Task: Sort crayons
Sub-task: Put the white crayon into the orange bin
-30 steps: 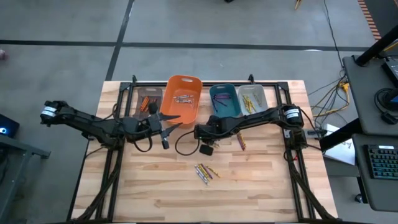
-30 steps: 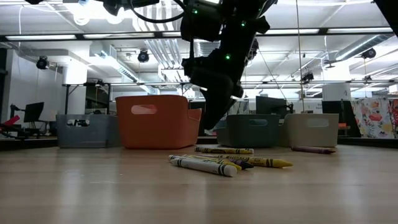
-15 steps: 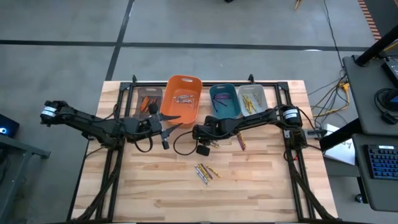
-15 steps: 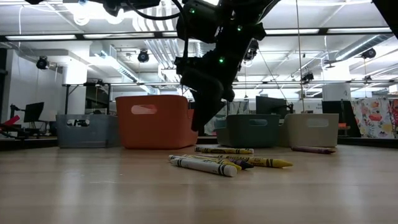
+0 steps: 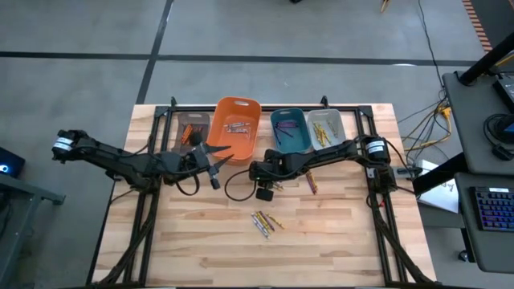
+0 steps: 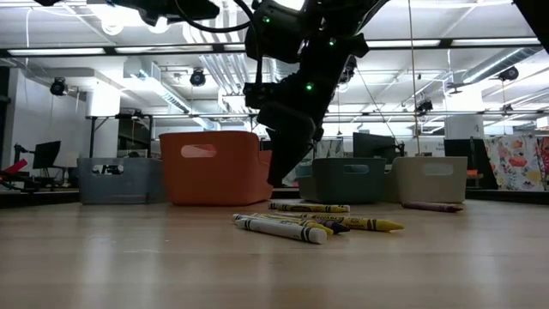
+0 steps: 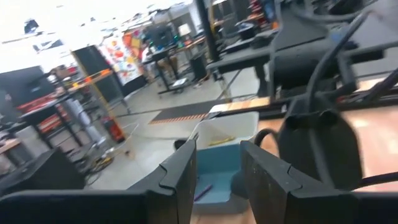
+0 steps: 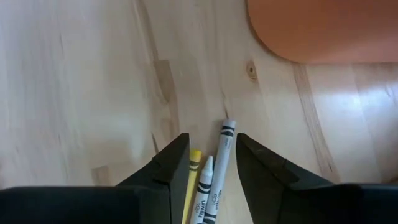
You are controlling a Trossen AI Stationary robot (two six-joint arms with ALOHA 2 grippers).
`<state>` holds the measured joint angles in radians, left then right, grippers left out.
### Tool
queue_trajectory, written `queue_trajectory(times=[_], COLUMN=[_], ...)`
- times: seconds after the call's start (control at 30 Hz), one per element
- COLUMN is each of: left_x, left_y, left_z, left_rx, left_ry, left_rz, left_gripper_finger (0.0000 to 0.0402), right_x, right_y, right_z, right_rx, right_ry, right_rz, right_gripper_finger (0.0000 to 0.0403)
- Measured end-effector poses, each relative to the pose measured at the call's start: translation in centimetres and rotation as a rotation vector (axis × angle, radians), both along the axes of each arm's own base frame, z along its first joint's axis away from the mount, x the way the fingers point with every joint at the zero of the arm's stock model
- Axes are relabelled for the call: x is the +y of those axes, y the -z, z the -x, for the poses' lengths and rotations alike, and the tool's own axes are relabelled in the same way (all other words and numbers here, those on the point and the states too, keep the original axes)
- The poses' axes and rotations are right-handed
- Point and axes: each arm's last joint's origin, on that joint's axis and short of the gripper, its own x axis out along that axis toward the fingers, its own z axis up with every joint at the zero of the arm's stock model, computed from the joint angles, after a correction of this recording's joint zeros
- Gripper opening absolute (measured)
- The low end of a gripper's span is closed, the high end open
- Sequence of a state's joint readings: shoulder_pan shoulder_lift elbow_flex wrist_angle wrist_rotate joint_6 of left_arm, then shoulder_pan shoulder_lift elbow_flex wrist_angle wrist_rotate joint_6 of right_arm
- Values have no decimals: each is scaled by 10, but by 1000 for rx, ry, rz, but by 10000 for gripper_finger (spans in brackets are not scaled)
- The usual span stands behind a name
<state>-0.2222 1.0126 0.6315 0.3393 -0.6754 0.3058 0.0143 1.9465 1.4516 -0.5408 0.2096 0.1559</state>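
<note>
Shifted slightly left since a second ago, right gripper (image 8: 211, 163) empty, jaws parted above loose crayons (image 5: 266, 221) mid-table; best lowered straight, closing on one crayon only; left gripper (image 7: 217, 163) parted, idle beside orange bin (image 5: 235, 128).

R gripper (image 5: 255, 172): shifts a bit toward table's left side vs 1 s ago, now just off orange bin's (image 5: 238, 127) near corner; sits a little lower in low view
R jaws: look wider apart than before, nothing between them
L gripper (image 5: 215, 152): edges slightly closer to orange bin
Crayons on table (image 5: 265, 221): no shift
</note>
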Motion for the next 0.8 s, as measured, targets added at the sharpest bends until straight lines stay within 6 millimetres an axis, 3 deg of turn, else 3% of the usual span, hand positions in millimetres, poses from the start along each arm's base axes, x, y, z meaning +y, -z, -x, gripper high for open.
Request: queue_trajectory(times=[0.53, 0.8], left_x=[1, 2], left_y=[3, 2], left_z=[4, 5], left_rx=[51, 45], left_ry=[-23, -23], left_rz=[-7, -5], left_gripper_finger=[107, 107], right_x=[2, 2], right_y=[31, 27], right_z=[16, 22], right_rx=[-35, -117], right_ry=[-95, -105], right_rz=[50, 59], right_gripper_finger=[99, 87])
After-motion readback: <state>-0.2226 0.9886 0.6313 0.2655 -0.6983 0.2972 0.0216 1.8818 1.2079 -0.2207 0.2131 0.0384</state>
